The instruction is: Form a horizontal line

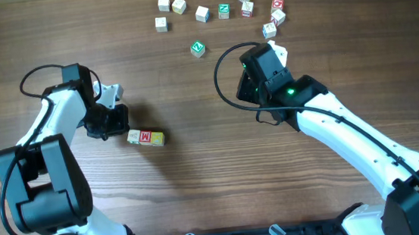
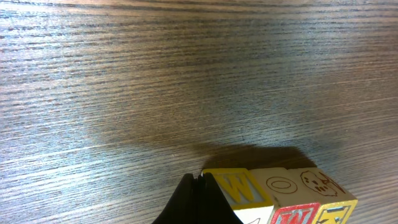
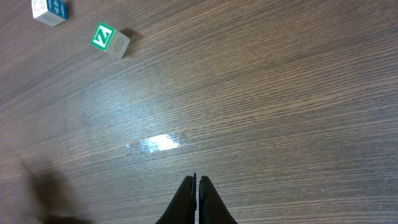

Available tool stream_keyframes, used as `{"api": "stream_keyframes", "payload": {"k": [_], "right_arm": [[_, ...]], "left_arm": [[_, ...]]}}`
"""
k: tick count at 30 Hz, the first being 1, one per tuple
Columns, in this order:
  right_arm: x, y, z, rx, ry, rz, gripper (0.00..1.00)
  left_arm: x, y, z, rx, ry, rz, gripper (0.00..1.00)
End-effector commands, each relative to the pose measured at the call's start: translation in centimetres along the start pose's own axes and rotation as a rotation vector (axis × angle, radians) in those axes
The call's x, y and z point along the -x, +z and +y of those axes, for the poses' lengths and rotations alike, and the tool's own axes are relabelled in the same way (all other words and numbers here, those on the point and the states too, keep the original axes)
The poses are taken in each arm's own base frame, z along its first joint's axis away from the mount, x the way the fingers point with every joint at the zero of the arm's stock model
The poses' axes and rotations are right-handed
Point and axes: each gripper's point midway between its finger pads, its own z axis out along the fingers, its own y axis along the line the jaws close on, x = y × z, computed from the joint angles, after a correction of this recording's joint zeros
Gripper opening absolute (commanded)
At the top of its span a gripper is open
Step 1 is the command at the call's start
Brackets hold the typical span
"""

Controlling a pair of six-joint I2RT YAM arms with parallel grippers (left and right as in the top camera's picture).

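My left gripper (image 2: 199, 180) has its fingers pressed together, with nothing between them. The row (image 1: 145, 138) of three cubes begins right at its fingertips, a little to their right in the wrist view. I cannot tell whether the nearest cube touches my finger or only sits just beside it.

The row's long axis runs away from those fingertips toward my right arm's side, left to right across the table (image 1: 200, 179). Its far end is tilted slightly back toward my base. The pale cube (image 1: 133, 137) is closest to my fingers, the red M cube (image 1: 146, 138) is in the middle, and the yellow-faced cube (image 1: 157, 139) is at the outer end. The three sit side by side with their faces touching.

My right gripper (image 3: 197, 182) is also closed on nothing, over bare wood well apart from the row. Ahead of it and to its left lies the green-faced cube (image 3: 103, 37), with a blue-marked cube (image 3: 51, 9) further out that way. From overhead, other loose cubes (image 1: 202, 13) are scattered beyond my right gripper.
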Motion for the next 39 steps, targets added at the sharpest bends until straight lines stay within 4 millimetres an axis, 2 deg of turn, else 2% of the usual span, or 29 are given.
{"api": "stream_keyframes", "payload": {"k": [1,9,11,14,17,19,20,24,28,32,34,39], "right_arm": [[-0.3,0.7,-0.8,-0.039,0.006,-0.003,0.05],[-0.3,0.7,-0.8,-0.038,0.008,-0.002,0.05],[-0.9,0.7,-0.4,-0.014,0.050,0.032,0.05],[-3.7,0.6,0.9,0.061,0.144,0.190,0.05],[-7.3,1.3,3.2,0.163,0.184,0.393,0.05],[-8.8,1.9,4.6,0.210,0.167,0.451,0.05],[-10.3,2.6,5.8,0.240,0.138,0.486,0.05],[-14.0,3.8,7.7,0.264,0.068,0.552,0.05],[-15.5,3.9,9.2,0.304,0.013,0.554,0.05],[-18.0,4.5,10.5,0.317,0.016,0.599,0.05],[-19.1,4.7,11.2,0.319,0.073,0.630,0.05],[-19.8,5.3,11.1,0.214,0.346,0.681,0.05]], "left_arm": [[-0.4,0.4,-0.3,-0.024,0.013,0.015,0.04],[-0.9,0.3,-1.0,-0.066,0.004,0.036,0.04],[-1.0,0.3,-1.0,-0.066,0.003,0.040,0.04],[-1.1,0.3,-1.0,-0.067,0.002,0.043,0.04],[-1.2,0.3,-1.1,-0.067,0.001,0.046,0.04],[-1.2,0.3,-1.1,-0.067,0.001,0.046,0.04],[-1.2,0.3,-1.1,-0.067,0.001,0.046,0.04],[-1.2,0.3,-1.1,-0.067,0.001,0.046,0.04],[-1.2,0.3,-1.1,-0.067,0.001,0.046,0.04],[-1.2,0.3,-1.1,-0.067,0.001,0.046,0.04],[-1.2,0.3,-1.1,-0.067,-0.001,0.046,0.04],[-1.2,0.3,-1.1,-0.067,-0.006,0.046,0.04]]}}
